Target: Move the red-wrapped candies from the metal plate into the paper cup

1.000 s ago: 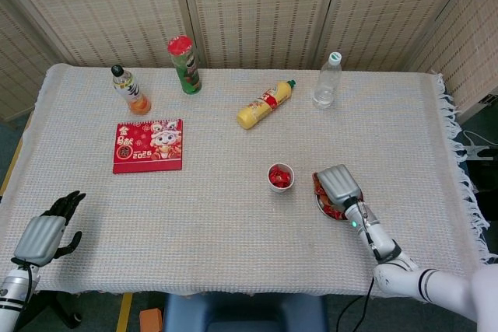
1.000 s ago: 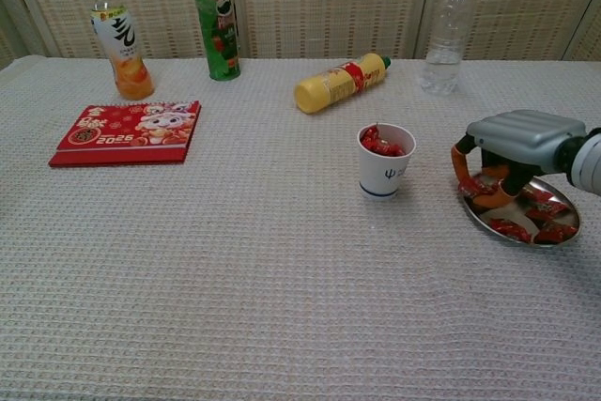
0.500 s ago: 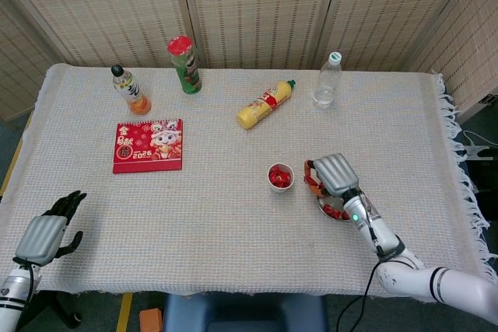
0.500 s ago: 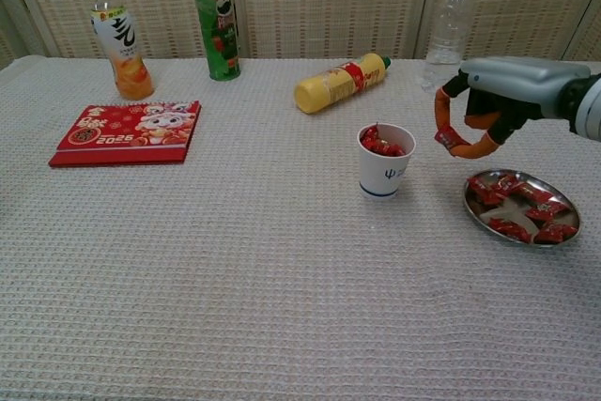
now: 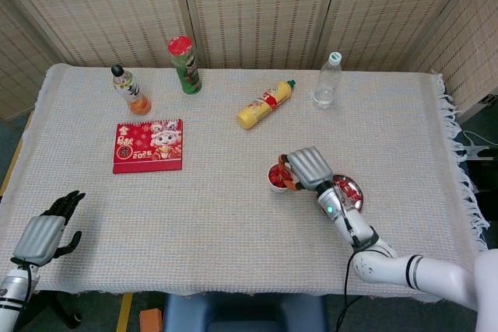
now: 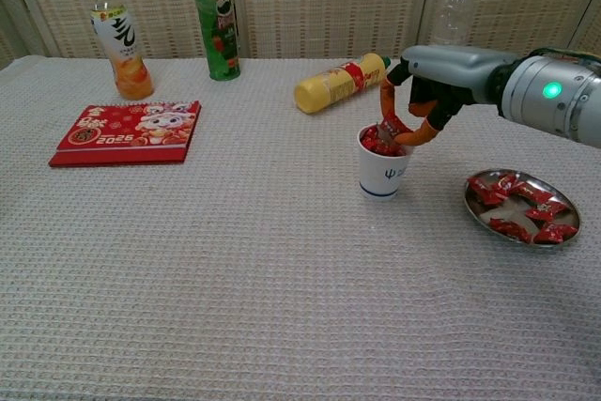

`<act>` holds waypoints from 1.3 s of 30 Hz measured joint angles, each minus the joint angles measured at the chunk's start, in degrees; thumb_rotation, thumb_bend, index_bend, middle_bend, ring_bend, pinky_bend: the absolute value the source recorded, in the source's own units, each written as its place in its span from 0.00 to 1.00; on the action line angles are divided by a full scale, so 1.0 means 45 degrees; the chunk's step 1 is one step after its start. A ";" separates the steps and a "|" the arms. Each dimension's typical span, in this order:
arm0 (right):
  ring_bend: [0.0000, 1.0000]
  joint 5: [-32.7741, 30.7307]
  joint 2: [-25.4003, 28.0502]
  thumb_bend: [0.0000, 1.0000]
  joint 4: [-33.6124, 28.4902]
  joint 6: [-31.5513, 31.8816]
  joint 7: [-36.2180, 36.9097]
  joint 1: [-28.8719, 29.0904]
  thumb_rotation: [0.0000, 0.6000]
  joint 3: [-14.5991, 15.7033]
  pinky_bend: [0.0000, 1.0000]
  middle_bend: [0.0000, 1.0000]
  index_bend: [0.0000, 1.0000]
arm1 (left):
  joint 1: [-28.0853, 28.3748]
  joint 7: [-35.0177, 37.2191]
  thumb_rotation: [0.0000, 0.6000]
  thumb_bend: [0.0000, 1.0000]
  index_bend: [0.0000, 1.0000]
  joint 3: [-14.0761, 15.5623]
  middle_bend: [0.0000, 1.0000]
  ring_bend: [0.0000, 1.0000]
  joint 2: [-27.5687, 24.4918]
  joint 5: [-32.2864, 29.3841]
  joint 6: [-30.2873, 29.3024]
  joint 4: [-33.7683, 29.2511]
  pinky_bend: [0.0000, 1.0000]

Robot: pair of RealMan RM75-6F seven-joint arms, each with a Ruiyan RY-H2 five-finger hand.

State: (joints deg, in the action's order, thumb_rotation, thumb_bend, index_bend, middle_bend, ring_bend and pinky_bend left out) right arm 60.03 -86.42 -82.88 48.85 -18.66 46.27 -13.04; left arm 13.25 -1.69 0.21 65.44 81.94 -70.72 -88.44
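Note:
My right hand (image 6: 424, 91) hovers just over the white paper cup (image 6: 384, 176), pinching a red-wrapped candy (image 6: 392, 126) above its mouth. In the head view the right hand (image 5: 305, 168) partly covers the cup (image 5: 275, 179). Red candies fill the cup near its rim. The metal plate (image 6: 521, 229) lies to the right of the cup with several red-wrapped candies (image 6: 516, 202) in it; it also shows in the head view as the plate (image 5: 352, 190). My left hand (image 5: 45, 232) hovers over the table's near left corner, fingers spread, holding nothing.
A red calendar (image 5: 148, 145) lies at mid left. Along the far side stand an orange drink bottle (image 5: 129, 91), a green canister (image 5: 184, 64) and a clear water bottle (image 5: 327, 81). A yellow squeeze bottle (image 5: 264, 105) lies on its side behind the cup.
My right hand rose off the plate with a candy pinched and moved left, from beside the plate to directly over the cup. The left hand has stayed still.

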 measured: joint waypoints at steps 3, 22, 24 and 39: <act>0.91 -0.0242 -0.0236 0.22 0.0288 0.0061 -0.0257 0.0121 1.00 0.0038 1.00 1.00 0.52 | 0.0022 0.0048 1.00 0.45 0.00 0.0007 0.00 0.09 -0.0006 0.0024 0.0040 0.0023 0.37; 0.90 -0.0032 0.0182 0.22 -0.0145 0.0838 -0.0426 -0.0012 1.00 0.0272 1.00 1.00 0.20 | 0.0005 0.0050 1.00 0.45 0.00 0.0006 0.00 0.09 0.0003 0.0081 -0.0047 0.0023 0.37; 0.90 0.0128 0.0438 0.22 -0.0347 0.1071 -0.0236 -0.0215 1.00 0.0322 1.00 1.00 0.20 | 0.0010 0.0032 1.00 0.45 0.00 0.0014 0.00 0.09 0.0012 0.0086 -0.0032 0.0025 0.37; 0.90 0.1323 0.1323 0.22 0.0036 0.1768 0.0223 -0.1640 1.00 0.1710 1.00 1.00 0.33 | 0.0023 -0.0359 1.00 0.45 0.00 0.0067 0.00 0.09 0.0126 0.0088 0.0006 -0.0054 0.37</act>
State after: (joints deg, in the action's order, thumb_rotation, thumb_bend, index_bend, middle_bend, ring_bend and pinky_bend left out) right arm 65.98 -80.47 -82.72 56.80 -17.66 38.89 -5.34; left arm 13.35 -3.30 0.52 66.01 82.34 -70.69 -88.68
